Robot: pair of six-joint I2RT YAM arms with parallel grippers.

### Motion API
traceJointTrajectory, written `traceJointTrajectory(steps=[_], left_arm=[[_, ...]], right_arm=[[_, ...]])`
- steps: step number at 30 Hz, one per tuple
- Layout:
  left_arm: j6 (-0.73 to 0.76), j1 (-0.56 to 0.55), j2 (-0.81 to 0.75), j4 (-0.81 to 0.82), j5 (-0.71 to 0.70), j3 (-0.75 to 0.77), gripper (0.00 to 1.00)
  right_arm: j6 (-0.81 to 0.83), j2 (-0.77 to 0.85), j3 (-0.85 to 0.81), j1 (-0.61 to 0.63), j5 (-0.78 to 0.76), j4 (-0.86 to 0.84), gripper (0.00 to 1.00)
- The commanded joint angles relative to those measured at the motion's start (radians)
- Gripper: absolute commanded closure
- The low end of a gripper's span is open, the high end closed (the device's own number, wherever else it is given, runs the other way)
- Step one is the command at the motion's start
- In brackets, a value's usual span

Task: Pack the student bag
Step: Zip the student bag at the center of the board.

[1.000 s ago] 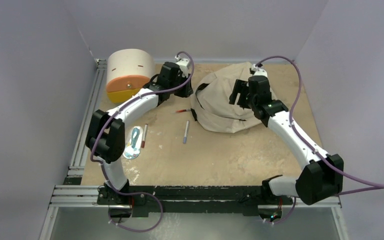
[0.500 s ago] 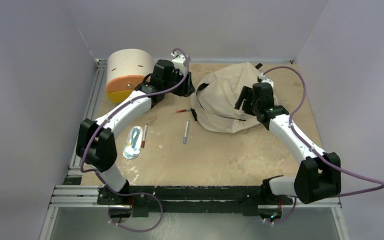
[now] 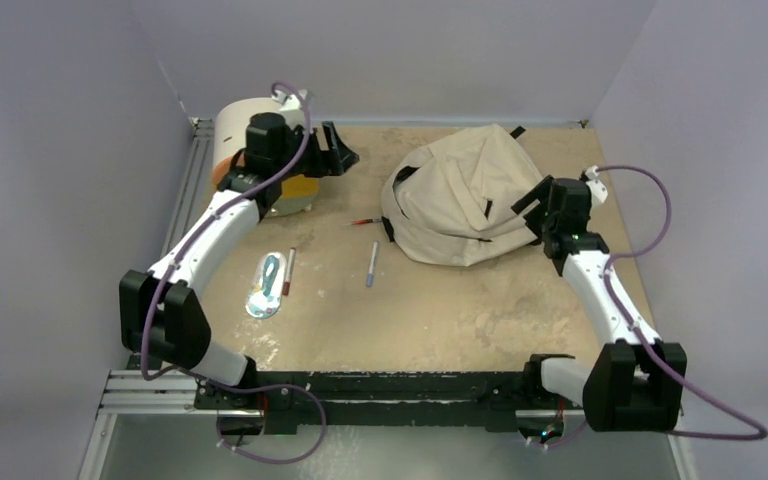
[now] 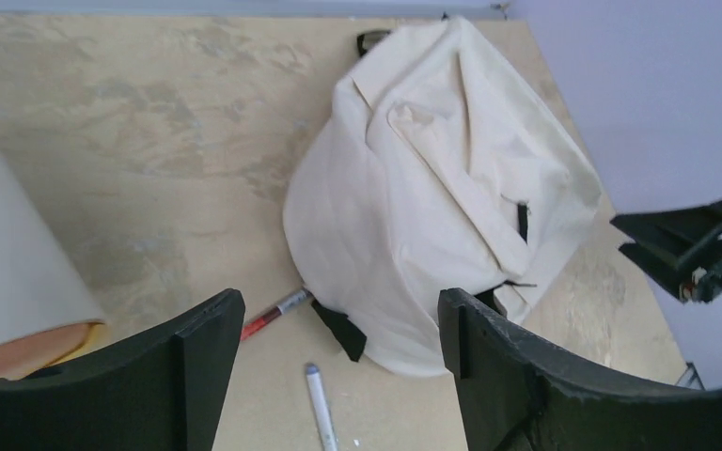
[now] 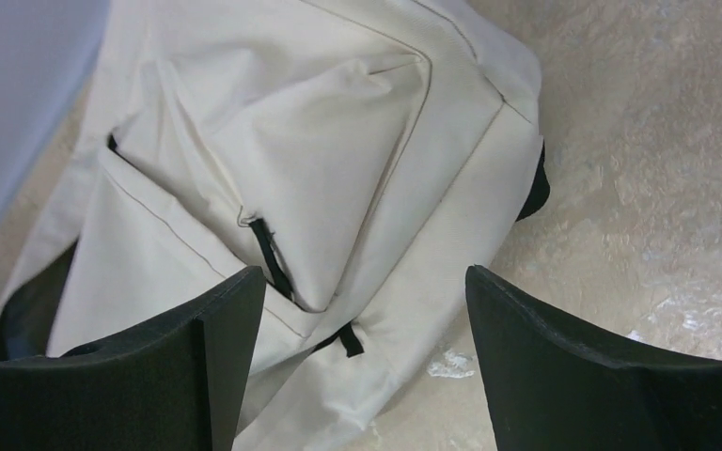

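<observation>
The student bag [image 3: 457, 197], a slumped beige backpack with black zipper lines and straps, lies at the back middle of the table. Both wrist views show it too, the student bag [image 4: 432, 178] from the left and the student bag [image 5: 320, 132] from the right with a black zipper pull. My left gripper [image 3: 343, 157] hangs open in the air left of the bag, next to the drawer box, with nothing between its fingers. My right gripper [image 3: 532, 210] is open at the bag's right edge, holding nothing.
A cream drawer box [image 3: 245, 125] with orange and yellow fronts stands at the back left, partly behind my left arm. A red pen [image 3: 367, 221] lies by the bag's left strap, a white pen [image 3: 371, 264] nearer. Another red-tipped pen [image 3: 288, 272] and a flat packet [image 3: 268, 285] lie left.
My left arm has swung left from the bag towards the drawer box, its jaws opening. My right arm has drawn back from above the bag to its right edge, still open.
</observation>
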State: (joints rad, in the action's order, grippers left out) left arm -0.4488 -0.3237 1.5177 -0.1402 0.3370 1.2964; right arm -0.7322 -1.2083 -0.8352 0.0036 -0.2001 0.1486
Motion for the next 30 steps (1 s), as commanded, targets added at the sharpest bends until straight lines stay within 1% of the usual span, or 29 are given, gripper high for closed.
traceJointTrajectory(steps=[1, 2, 3, 4, 6, 8, 9, 13, 16, 18, 21, 23, 25, 28, 30], left_arm=[[-0.007, 0.029, -0.065, 0.12, 0.112, -0.027, 0.27], [0.0, 0.028, -0.055, 0.124, 0.155, -0.022, 0.3], [0.002, 0.026, -0.042, 0.124, 0.192, -0.005, 0.36], [0.016, 0.012, -0.018, 0.105, 0.212, 0.026, 0.39], [0.08, -0.069, 0.026, 0.019, 0.145, 0.101, 0.39], [0.131, -0.179, 0.076, -0.034, 0.034, 0.163, 0.4], [0.127, -0.23, 0.095, -0.041, 0.01, 0.187, 0.41], [0.037, -0.319, 0.192, -0.03, 0.002, 0.244, 0.48], [0.017, -0.426, 0.273, -0.057, -0.1, 0.323, 0.48], [-0.026, -0.475, 0.329, -0.068, -0.127, 0.366, 0.48], [-0.145, -0.5, 0.392, -0.042, -0.112, 0.386, 0.4], [-0.194, -0.514, 0.433, -0.018, -0.101, 0.398, 0.35], [-0.232, -0.532, 0.484, -0.043, -0.109, 0.446, 0.35], [-0.278, -0.563, 0.557, -0.102, -0.165, 0.523, 0.35], [-0.322, -0.573, 0.603, -0.112, -0.182, 0.55, 0.36]], right_arm=[[-0.113, 0.101, 0.062, -0.037, -0.056, -0.038, 0.2], [-0.125, 0.112, 0.079, -0.045, -0.046, -0.04, 0.19], [-0.132, 0.118, 0.096, -0.053, -0.032, -0.044, 0.2], [-0.136, 0.119, 0.111, -0.063, -0.018, -0.049, 0.2], [-0.139, 0.112, 0.139, -0.09, 0.027, -0.063, 0.2], [-0.131, 0.095, 0.163, -0.128, 0.073, -0.075, 0.21], [-0.123, 0.086, 0.171, -0.15, 0.108, -0.084, 0.21], [-0.095, 0.058, 0.212, -0.218, 0.22, -0.138, 0.22], [-0.082, 0.02, 0.235, -0.251, 0.303, -0.184, 0.22], [-0.074, -0.005, 0.247, -0.269, 0.342, -0.213, 0.22], [-0.07, -0.029, 0.269, -0.282, 0.397, -0.267, 0.21], [-0.069, -0.041, 0.273, -0.287, 0.419, -0.283, 0.22], [-0.062, -0.045, 0.272, -0.287, 0.424, -0.285, 0.22], [-0.053, -0.036, 0.269, -0.29, 0.413, -0.285, 0.22], [-0.047, -0.026, 0.268, -0.29, 0.402, -0.281, 0.22]])
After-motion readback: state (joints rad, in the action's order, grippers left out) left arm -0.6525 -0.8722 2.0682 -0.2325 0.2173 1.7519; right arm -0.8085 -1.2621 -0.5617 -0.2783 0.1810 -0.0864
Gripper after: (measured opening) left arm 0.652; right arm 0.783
